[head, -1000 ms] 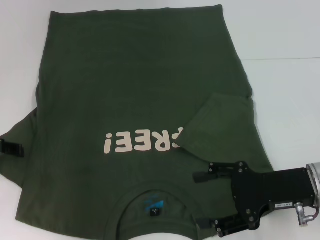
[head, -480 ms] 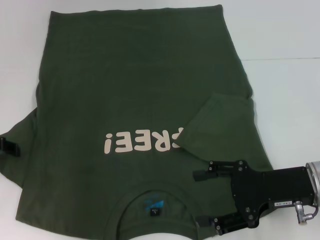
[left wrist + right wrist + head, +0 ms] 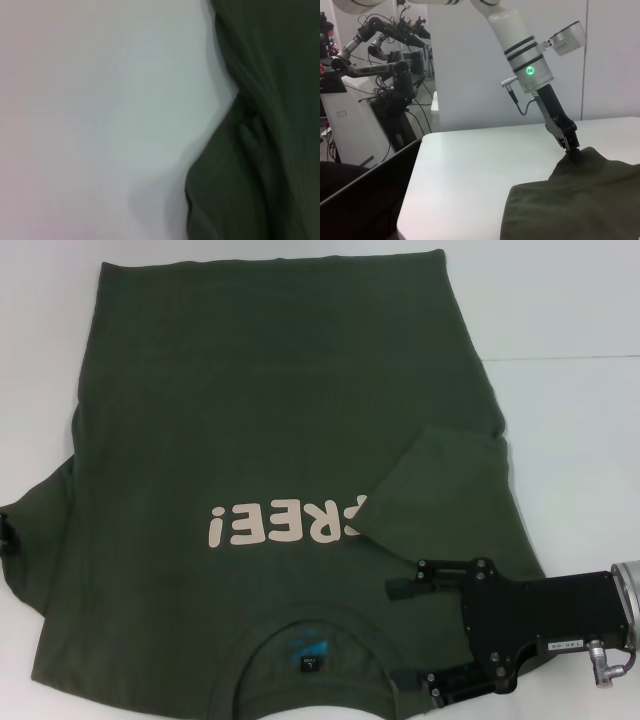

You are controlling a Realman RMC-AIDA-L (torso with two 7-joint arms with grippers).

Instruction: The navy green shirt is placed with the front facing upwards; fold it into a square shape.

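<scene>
The shirt point(image 3: 260, 440) lay flat on the table point(image 3: 570, 390). The right gripper point(image 3: 415, 635) hovered spread near the collar; the left gripper point(image 3: 572, 150) was closing on the sleeve edge.

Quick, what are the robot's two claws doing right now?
Left gripper: closing on the edge of the navy green shirt.
Right gripper: open, holding nothing, above the shirt's near right shoulder.
</scene>
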